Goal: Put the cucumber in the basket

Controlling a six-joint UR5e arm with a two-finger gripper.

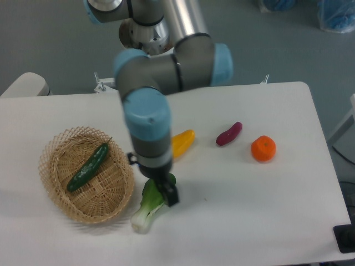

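The dark green cucumber (87, 167) lies slanted inside the tan wicker basket (56, 203) at the left of the table, free of any grip. My gripper (169, 194) hangs to the right of the basket, over the leafy end of the bok choy (145, 209). Nothing shows between its fingers, but the dark fingertips merge from this angle, though they stand open.
A yellow fruit (183, 141) sits partly behind my arm. Further right lie a purple sweet potato (229, 133) and an orange (263, 148). The table's front edge runs close below the basket and bok choy.
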